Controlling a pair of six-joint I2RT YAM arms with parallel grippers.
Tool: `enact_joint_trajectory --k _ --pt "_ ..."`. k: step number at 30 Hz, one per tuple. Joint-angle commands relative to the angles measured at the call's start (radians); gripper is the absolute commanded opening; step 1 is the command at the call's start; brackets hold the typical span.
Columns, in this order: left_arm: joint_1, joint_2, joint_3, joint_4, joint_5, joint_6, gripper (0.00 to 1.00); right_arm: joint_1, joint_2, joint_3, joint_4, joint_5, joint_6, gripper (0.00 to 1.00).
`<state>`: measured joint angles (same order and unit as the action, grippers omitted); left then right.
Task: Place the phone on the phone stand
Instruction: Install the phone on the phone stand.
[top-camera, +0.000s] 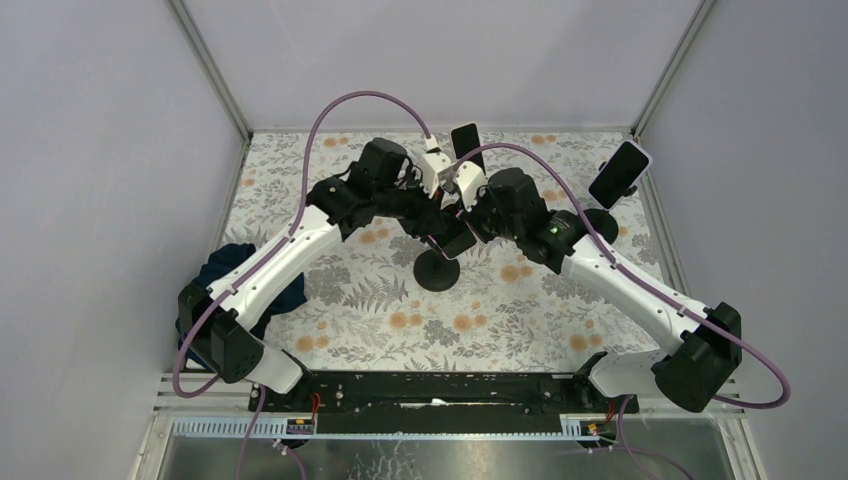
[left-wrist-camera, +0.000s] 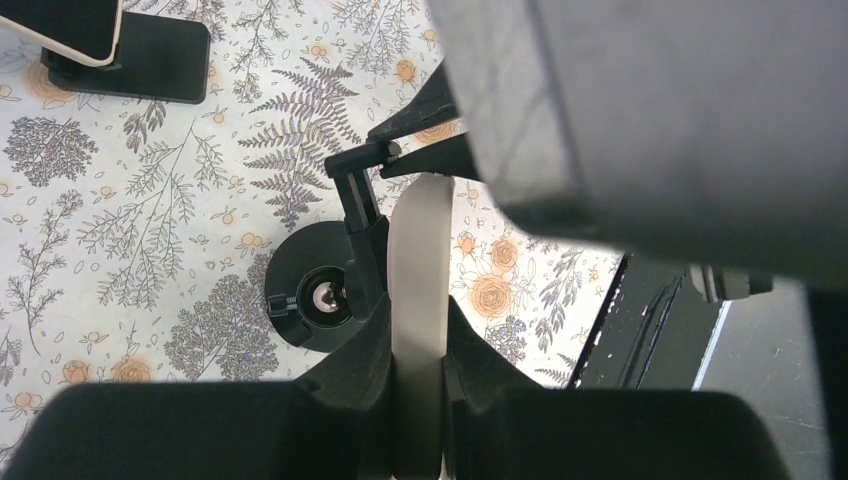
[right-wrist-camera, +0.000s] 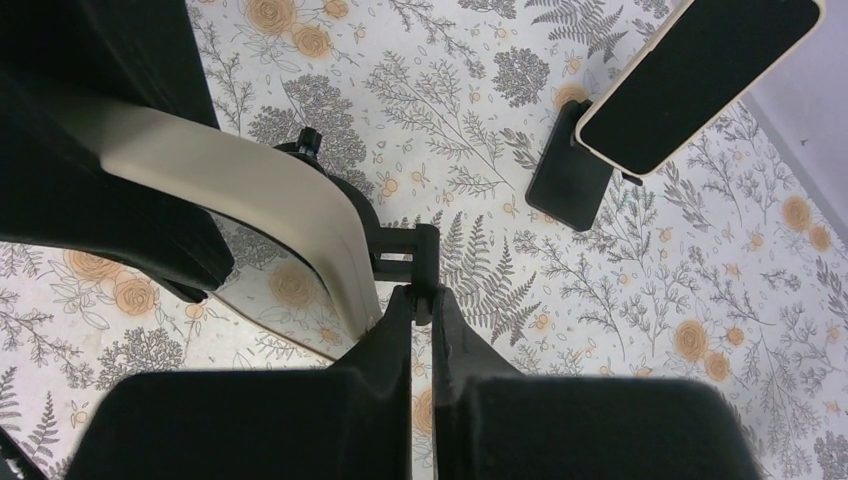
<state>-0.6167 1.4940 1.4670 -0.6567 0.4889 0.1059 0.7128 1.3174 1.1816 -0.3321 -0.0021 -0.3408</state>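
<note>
Phone (left-wrist-camera: 420, 270) aloft over mid table, edge-on, pinched across flat faces by left gripper (left-wrist-camera: 420, 345); upper end just beside upright of stand (left-wrist-camera: 310, 295), contact unclear, not yet seated. Right gripper (right-wrist-camera: 421, 325) pressed together on stand's thin bracket, apparently steadying it. Judgement: phone stiff, fairly heavy, glass fragile; smooth case may slip when tilted; best hold across faces or long edges, clear of end bound for cradle. Second phone (top-camera: 620, 172) on second stand, far right.
</note>
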Motion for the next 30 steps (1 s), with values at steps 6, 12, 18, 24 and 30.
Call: enact_joint_trajectory --k 6,12,18,24,30 --pt "0.048 0.021 -0.065 -0.137 -0.328 -0.089 0.0 0.002 -0.06 -0.039 0.056 0.132 -0.03 0.0" --pt "0.048 0.04 -0.048 -0.157 -0.353 -0.153 0.0 0.014 -0.056 -0.065 0.101 0.165 -0.053 0.0" --pt "0.048 0.055 -0.026 -0.184 -0.361 -0.175 0.0 0.031 -0.055 -0.066 0.112 0.188 -0.068 0.0" --pt "0.044 0.062 -0.014 -0.204 -0.368 -0.204 0.0 0.039 -0.054 -0.078 0.134 0.203 -0.072 0.0" --pt "0.04 0.062 -0.013 -0.203 -0.362 -0.229 0.0 0.051 -0.046 -0.101 0.165 0.201 -0.07 0.0"
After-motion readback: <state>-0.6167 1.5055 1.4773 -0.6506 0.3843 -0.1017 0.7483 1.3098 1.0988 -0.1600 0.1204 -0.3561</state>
